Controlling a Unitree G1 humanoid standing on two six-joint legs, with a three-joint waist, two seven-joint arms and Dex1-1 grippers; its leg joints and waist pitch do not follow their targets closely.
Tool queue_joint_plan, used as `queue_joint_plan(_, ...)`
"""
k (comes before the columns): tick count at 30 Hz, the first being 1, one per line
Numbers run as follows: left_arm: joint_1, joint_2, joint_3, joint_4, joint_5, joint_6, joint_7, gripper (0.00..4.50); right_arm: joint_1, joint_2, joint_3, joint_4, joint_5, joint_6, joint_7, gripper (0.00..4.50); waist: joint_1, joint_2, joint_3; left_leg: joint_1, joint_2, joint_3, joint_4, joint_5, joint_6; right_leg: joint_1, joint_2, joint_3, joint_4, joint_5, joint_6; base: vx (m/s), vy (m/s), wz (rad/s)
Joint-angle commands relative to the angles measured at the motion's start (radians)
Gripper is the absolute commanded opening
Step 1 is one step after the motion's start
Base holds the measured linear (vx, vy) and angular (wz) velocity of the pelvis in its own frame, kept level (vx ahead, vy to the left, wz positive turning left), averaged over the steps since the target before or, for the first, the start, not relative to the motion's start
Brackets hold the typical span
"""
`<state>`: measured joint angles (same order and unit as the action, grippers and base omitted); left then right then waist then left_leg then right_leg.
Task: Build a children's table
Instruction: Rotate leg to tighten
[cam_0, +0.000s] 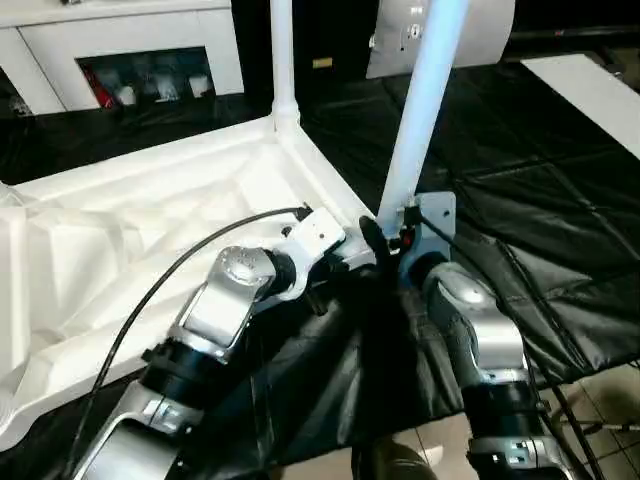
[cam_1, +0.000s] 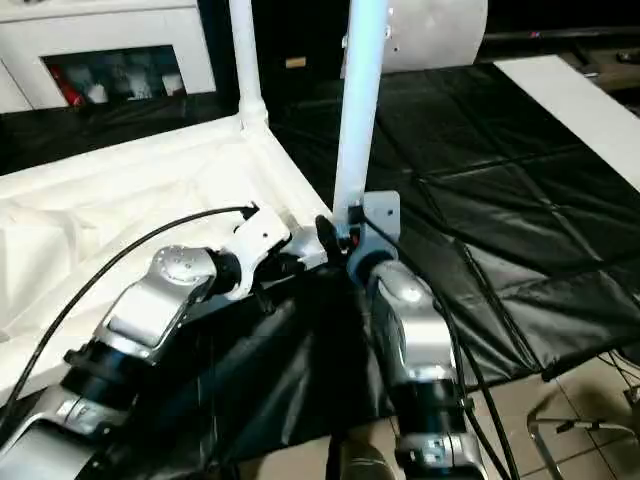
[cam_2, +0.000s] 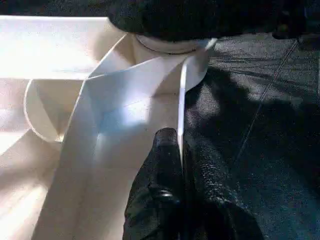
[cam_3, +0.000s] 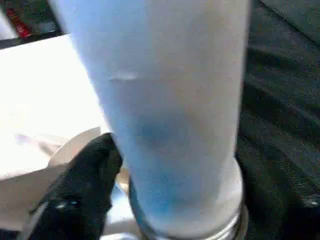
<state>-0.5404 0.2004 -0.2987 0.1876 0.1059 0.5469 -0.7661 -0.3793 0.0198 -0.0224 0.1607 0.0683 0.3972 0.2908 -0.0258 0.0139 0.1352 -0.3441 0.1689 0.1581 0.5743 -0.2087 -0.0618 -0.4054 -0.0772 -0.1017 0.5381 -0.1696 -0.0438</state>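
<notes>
Lying on black sheeting (cam_0: 540, 250), tabletop (cam_0: 150, 240) rim pinched by left gripper (cam_2: 181, 150); right gripper (cam_0: 385, 245) unclear.

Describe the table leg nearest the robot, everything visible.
The near leg is a smooth white plastic tube, round, standing almost upright with a slight lean, its base in the corner socket of the upturned tabletop. The right end effector is at its base; whether its fingers grip it is unclear.

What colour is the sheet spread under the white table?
Black, a wrinkled sheet with crease lines; the left eye view shows it best.
</notes>
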Motion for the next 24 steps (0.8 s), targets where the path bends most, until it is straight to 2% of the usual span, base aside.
queue_joint_plan(1, -0.002, -0.001, -0.025, -0.024, -0.018, -0.053, -0.014, 0.0, 0.036, 0.011, 0.136, 0.004, 0.042, 0.004, 0.143, 4.04, 0.007, -0.003, -0.051, -0.009, 0.053, -0.019, -0.084, -0.222, 0.07, 0.051, -0.082, 0.063, -0.057, -0.344, -0.139, 0.0, 0.0, 0.0)
queue_joint_plan(2, 0.01, 0.025, -0.026, -0.028, -0.025, -0.081, -0.053, 0.0, 0.052, -0.039, 0.133, -0.022, 0.044, -0.025, 0.201, 4.04, 0.009, -0.004, -0.053, -0.008, 0.053, -0.016, -0.082, -0.201, 0.083, 0.049, -0.082, 0.065, -0.055, -0.326, -0.149, 0.0, 0.0, 0.0)
queue_joint_plan(3, 0.015, 0.037, -0.026, -0.029, -0.027, -0.095, -0.071, 0.0, 0.058, -0.063, 0.131, -0.033, 0.048, -0.037, 0.233, 4.26, 0.009, -0.006, -0.054, -0.01, 0.053, -0.016, -0.081, -0.191, 0.09, 0.052, -0.081, 0.065, -0.053, -0.324, -0.152, 0.0, 0.0, 0.0)
queue_joint_plan(5, 0.034, 0.081, -0.029, -0.033, -0.04, -0.153, -0.139, 0.0, 0.078, -0.148, 0.119, -0.064, 0.061, -0.08, 0.343, 4.35, 0.014, -0.008, -0.064, -0.016, 0.05, -0.011, -0.071, -0.124, 0.127, 0.053, -0.078, 0.066, -0.044, -0.26, -0.177, 0.025, -0.027, 0.02)
queue_joint_plan(6, 0.039, 0.094, -0.03, -0.034, -0.046, -0.172, -0.159, 0.0, 0.082, -0.171, 0.115, -0.071, 0.065, -0.09, 0.37, 4.43, 0.016, -0.01, -0.066, -0.017, 0.049, -0.008, -0.066, -0.102, 0.143, 0.053, -0.077, 0.067, -0.04, -0.231, -0.194, 0.049, -0.054, 0.04)
queue_joint_plan(7, 0.049, 0.121, -0.031, -0.037, -0.058, -0.192, -0.2, 0.0, 0.088, -0.231, 0.11, -0.084, 0.078, -0.108, 0.448, 4.48, 0.018, -0.01, -0.066, -0.017, 0.047, -0.006, -0.064, -0.089, 0.152, 0.052, -0.076, 0.067, -0.04, -0.217, -0.2, 0.056, -0.058, 0.04)
queue_joint_plan(8, 0.058, 0.148, -0.036, -0.039, -0.068, -0.219, -0.241, 0.0, 0.09, -0.284, 0.107, -0.091, 0.088, -0.124, 0.515, 4.48, 0.022, -0.011, -0.07, -0.023, 0.044, -0.005, -0.059, -0.056, 0.168, 0.059, -0.076, 0.069, -0.03, -0.172, -0.214, 0.057, -0.059, 0.02)
queue_joint_plan(9, 0.058, 0.148, -0.036, -0.039, -0.068, -0.219, -0.241, 0.0, 0.09, -0.284, 0.107, -0.091, 0.088, -0.124, 0.515, 4.48, 0.025, -0.012, -0.073, -0.023, 0.043, -0.005, -0.056, -0.035, 0.178, 0.06, -0.075, 0.069, -0.026, -0.141, -0.219, 0.057, -0.059, 0.02)
queue_joint_plan(10, 0.066, 0.181, -0.047, -0.036, -0.075, -0.249, -0.287, 0.0, 0.089, -0.342, 0.107, -0.096, 0.107, -0.133, 0.595, 4.48, 0.029, -0.012, -0.077, -0.029, 0.041, -0.003, -0.049, 0.023, 0.211, 0.062, -0.073, 0.068, -0.014, -0.056, -0.238, 0.04, -0.056, 0.0)
queue_joint_plan(12, 0.069, 0.202, -0.056, -0.031, -0.077, -0.276, -0.315, 0.0, 0.086, -0.372, 0.108, -0.095, 0.117, -0.137, 0.635, 4.48, 0.036, -0.014, -0.077, -0.029, 0.04, -0.003, -0.045, 0.057, 0.233, 0.059, -0.068, 0.067, -0.008, -0.013, -0.243, 0.0, 0.0, 0.0)
queue_joint_plan(13, 0.073, 0.232, -0.06, -0.02, -0.095, -0.317, -0.373, 0.0, 0.075, -0.429, 0.111, -0.085, 0.134, -0.145, 0.722, 4.48, 0.037, -0.018, -0.074, -0.029, 0.039, -0.002, -0.044, 0.041, 0.236, 0.058, -0.066, 0.065, -0.01, -0.042, -0.238, 0.0, 0.0, 0.0)
queue_joint_plan(15, 0.073, 0.243, -0.061, -0.015, -0.105, -0.337, -0.399, 0.0, 0.069, -0.449, 0.114, -0.077, 0.14, -0.151, 0.757, 4.48, 0.039, -0.016, -0.073, -0.027, 0.04, -0.002, -0.046, 0.014, 0.232, 0.058, -0.065, 0.061, -0.017, -0.106, -0.227, 0.0, 0.0, 0.0)
queue_joint_plan(16, 0.071, 0.26, -0.066, -0.011, -0.121, -0.354, -0.444, 0.0, 0.056, -0.483, 0.126, -0.059, 0.142, -0.174, 0.814, 4.48, 0.042, -0.015, -0.068, -0.022, 0.045, -0.002, -0.049, -0.016, 0.213, 0.052, -0.064, 0.06, -0.024, -0.194, -0.211, 0.0, 0.0, 0.0)
queue_joint_plan(17, 0.071, 0.26, -0.066, -0.011, -0.121, -0.354, -0.444, 0.0, 0.056, -0.483, 0.126, -0.059, 0.142, -0.174, 0.814, 4.48, 0.043, -0.014, -0.068, -0.022, 0.047, -0.004, -0.05, -0.023, 0.205, 0.053, -0.064, 0.059, -0.026, -0.219, -0.205, 0.0, 0.0, 0.0)
queue_joint_plan(18, 0.065, 0.28, -0.075, -0.003, -0.132, -0.374, -0.492, 0.0, 0.037, -0.51, 0.143, -0.033, 0.147, -0.191, 0.873, 4.48, 0.045, -0.021, -0.068, -0.019, 0.049, -0.003, -0.051, -0.038, 0.19, 0.05, -0.064, 0.06, -0.029, -0.254, -0.194, 0.0, 0.0, 0.0)
queue_joint_plan(19, 0.065, 0.28, -0.075, -0.003, -0.132, -0.374, -0.492, 0.0, 0.036, -0.51, 0.143, -0.033, 0.147, -0.191, 0.874, 4.48, 0.048, -0.017, -0.068, -0.017, 0.05, -0.005, -0.053, -0.046, 0.177, 0.05, -0.065, 0.06, -0.028, -0.276, -0.193, 0.0, 0.0, 0.0)
queue_joint_plan(22, 0.048, 0.303, -0.094, 0.019, -0.132, -0.417, -0.547, 0.0, -0.001, -0.518, 0.164, 0.005, 0.151, -0.213, 0.939, 4.48, 0.054, -0.019, -0.069, -0.014, 0.052, -0.003, -0.052, -0.04, 0.169, 0.046, -0.064, 0.063, -0.025, -0.261, -0.198, 0.0, 0.0, 0.0)
queue_joint_plan(23, 0.042, 0.307, -0.099, 0.029, -0.131, -0.433, -0.559, 0.0, -0.01, -0.52, 0.173, 0.015, 0.156, -0.215, 0.958, 4.48, 0.058, -0.016, -0.07, -0.011, 0.054, -0.003, -0.052, -0.035, 0.172, 0.044, -0.065, 0.064, -0.023, -0.244, -0.207, 0.0, 0.0, 0.0)
queue_joint_plan(24, 0.034, 0.308, -0.102, 0.042, -0.133, -0.446, -0.574, 0.0, -0.02, -0.522, 0.183, 0.025, 0.161, -0.218, 0.98, 4.48, 0.06, -0.022, -0.072, -0.009, 0.054, -0.001, -0.049, -0.026, 0.177, 0.044, -0.065, 0.066, -0.019, -0.21, -0.22, 0.0, 0.0, 0.0)
